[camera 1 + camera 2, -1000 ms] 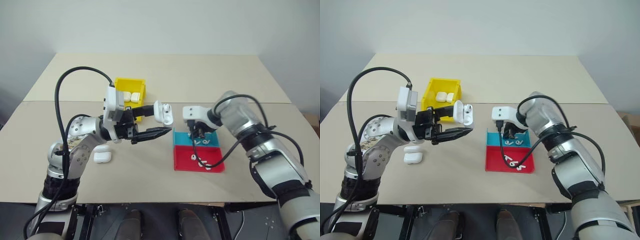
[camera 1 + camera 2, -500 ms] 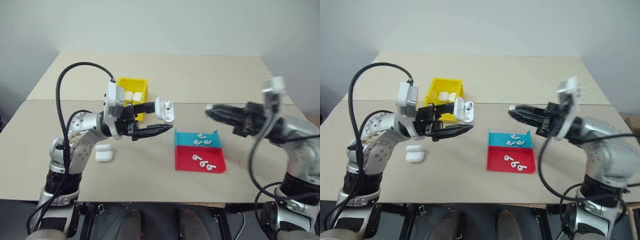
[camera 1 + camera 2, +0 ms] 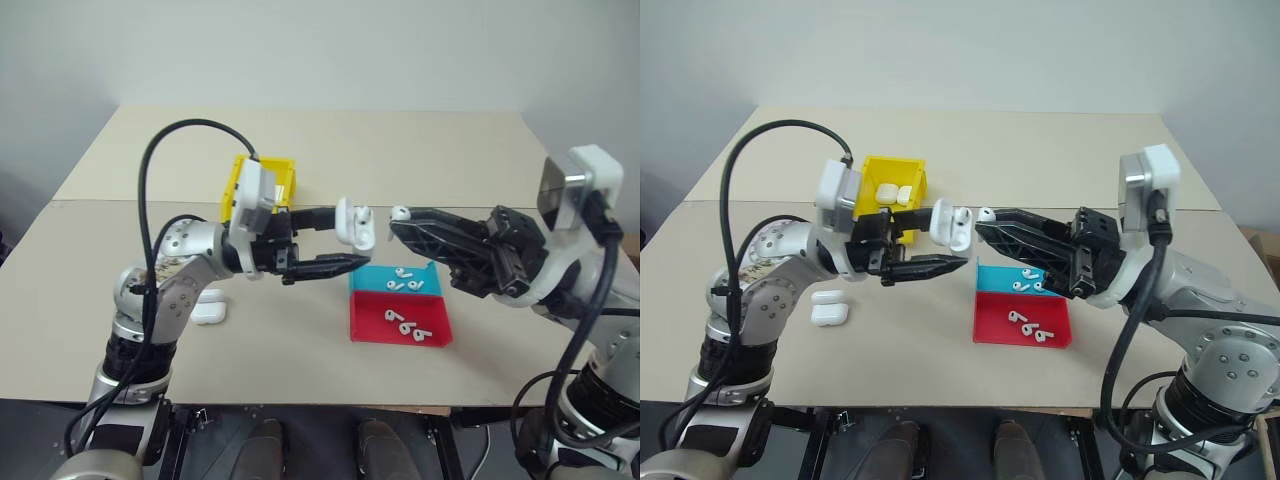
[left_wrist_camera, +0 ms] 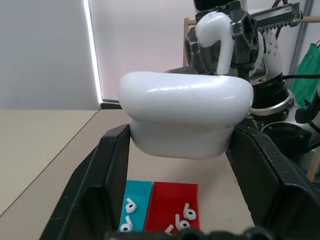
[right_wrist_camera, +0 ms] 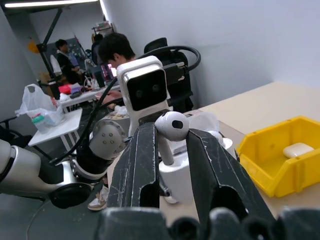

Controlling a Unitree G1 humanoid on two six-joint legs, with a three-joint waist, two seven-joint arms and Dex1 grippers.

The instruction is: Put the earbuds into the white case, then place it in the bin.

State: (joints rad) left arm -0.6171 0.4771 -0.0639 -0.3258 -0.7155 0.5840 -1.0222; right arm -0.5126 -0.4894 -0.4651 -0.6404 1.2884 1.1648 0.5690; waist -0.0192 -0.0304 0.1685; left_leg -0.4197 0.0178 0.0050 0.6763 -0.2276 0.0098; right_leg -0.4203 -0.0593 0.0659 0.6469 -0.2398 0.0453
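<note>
The white case (image 3: 355, 222), lid open, is hanging above the counter (image 3: 300, 330), clamped in the left gripper's fingers (image 3: 335, 265). The right gripper's fingers (image 5: 142, 165) are pinching an earbud (image 5: 169, 131) just over it (stem pointing down), with the yellow bin (image 3: 262, 182) sitting behind.

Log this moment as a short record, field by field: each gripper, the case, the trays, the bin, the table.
left gripper: shut on the open case, held above the table
right gripper: shut on one earbud, close beside the case
teal tray: three earbuds
red tray: three earbuds
bin: closed cases inside
table: two spare cases lying near the left arm
step: earbud not yet in the case
</note>
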